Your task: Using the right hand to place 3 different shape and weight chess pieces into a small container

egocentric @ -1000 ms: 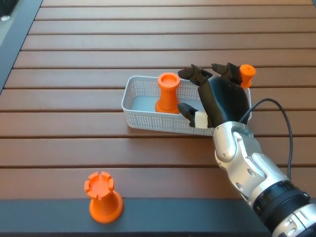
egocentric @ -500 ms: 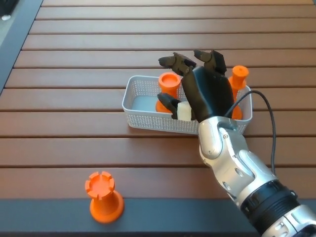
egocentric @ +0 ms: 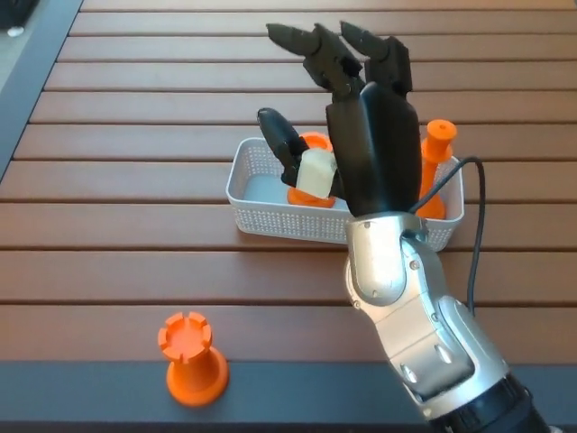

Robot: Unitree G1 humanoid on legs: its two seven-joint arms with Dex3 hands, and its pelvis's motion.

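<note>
Head view looks down on a slatted brown wooden table [egocentric: 135, 180]. Toward the middle of it sits a small white mesh container [egocentric: 270, 216], long side running left to right. Two orange chess pieces stand upright inside: one with a wide cup-shaped top [egocentric: 313, 171] near the container's left half, mostly hidden behind the hand, and a slimmer pawn-like piece [egocentric: 436, 158] at its right end, head rising above the rim.

The robot's right hand [egocentric: 361, 135] comes in from the lower right corner on a silver forearm [egocentric: 410, 307] and is raised over the container, palm facing left. Its two thick fingers [egocentric: 315, 50] reach up and away toward the far edge, spread apart, and the thumb [egocentric: 279, 135] sticks out to the left, well clear of them. The hand holds nothing. A pale cream part [egocentric: 315, 171] shows at the base of the thumb; I cannot tell what it is.

A third orange piece, a rook with a notched crown [egocentric: 191, 358], stands upright by itself close to the near edge of the table, toward the left, well apart from the container. A black cable [egocentric: 473, 207] loops beside the wrist.
</note>
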